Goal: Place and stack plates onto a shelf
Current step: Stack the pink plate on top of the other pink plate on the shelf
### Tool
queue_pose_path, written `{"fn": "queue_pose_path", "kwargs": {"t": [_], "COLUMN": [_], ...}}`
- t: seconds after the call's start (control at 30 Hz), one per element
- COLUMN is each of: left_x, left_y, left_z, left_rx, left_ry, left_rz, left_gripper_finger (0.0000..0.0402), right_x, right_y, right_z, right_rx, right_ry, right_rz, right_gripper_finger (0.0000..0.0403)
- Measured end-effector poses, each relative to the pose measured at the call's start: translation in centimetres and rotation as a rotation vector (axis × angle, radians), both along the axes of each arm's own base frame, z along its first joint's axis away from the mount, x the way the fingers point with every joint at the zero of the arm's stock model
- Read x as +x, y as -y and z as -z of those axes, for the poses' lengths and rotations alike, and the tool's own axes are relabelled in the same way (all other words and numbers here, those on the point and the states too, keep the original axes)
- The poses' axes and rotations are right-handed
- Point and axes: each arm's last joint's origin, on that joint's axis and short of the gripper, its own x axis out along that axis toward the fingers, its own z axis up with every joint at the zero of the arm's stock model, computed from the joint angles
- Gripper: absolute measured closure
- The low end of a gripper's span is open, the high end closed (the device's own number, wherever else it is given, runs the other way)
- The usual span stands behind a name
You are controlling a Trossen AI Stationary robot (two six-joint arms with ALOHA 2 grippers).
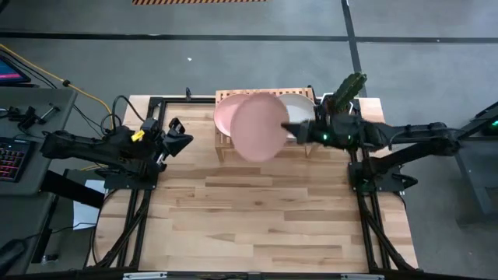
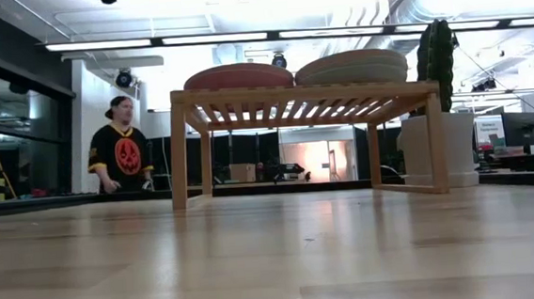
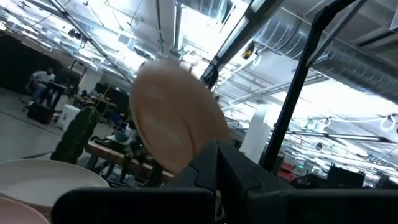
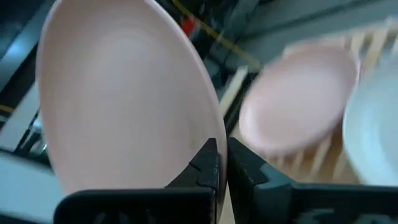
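Observation:
A low light-wood shelf [image 1: 221, 146] stands at the table's far middle; in the low view the shelf [image 2: 301, 93] bears a pink pile of plates [image 2: 238, 76] on its left and a pale pile [image 2: 351, 67] on its right. A further pink plate [image 1: 258, 127] hangs above the shelf, with my right gripper [image 1: 287, 129] shut on it. My left gripper [image 1: 187, 142] is shut on nothing, raised left of the shelf. From the left wrist view the raised plate [image 3: 177, 118] shows against the ceiling. My right gripper pinches the pink plate's rim [image 4: 210, 127] between its two fingers, on the side of the plate toward the table's right. The fingers come in about level from the table's right. The plate is lifted clear above the shelf and tilted.
A white pot with a cactus [image 1: 348, 89] stands right of the shelf at the table's far right. A person [image 2: 121, 148] stands in the room beyond the table. The near half of the wooden table [image 1: 257, 225] lies in front of the shelf.

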Motion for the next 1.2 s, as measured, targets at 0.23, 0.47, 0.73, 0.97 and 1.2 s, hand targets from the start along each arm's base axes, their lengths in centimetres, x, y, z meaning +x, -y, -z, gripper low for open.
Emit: {"fn": "queue_pose_path", "kwargs": {"t": [0.23,0.47,0.73,0.97,1.2], "left_x": [0.2,0.2,0.2,0.3,0.3], "left_y": [0.0,0.0,0.0,0.0,0.0], "left_z": [0.2,0.2,0.2,0.4,0.5], "left_rx": [-0.006,-0.006,-0.005,-0.004,-0.003], "left_ry": [-0.019,-0.016,-0.024,-0.041,-0.051], "left_rz": [-0.014,-0.015,-0.015,-0.016,-0.017], "left_gripper_finger": [0.0401,0.0401,0.0402,0.0401,0.0401], "right_x": [1.6,4.6,7.4,8.2,8.2], "right_y": [3.7,7.2,9.8,10.1,10.1], "right_z": [-1.5,1.3,4.7,5.6,5.8], "right_rx": [-0.081,-0.026,0.061,0.062,0.067], "right_ry": [-0.024,-0.166,-0.226,-0.239,-0.254], "right_rz": [0.137,0.222,0.278,0.279,0.27], "right_gripper_finger": [0.0403,0.0403,0.0403,0.0403,0.0402]}}
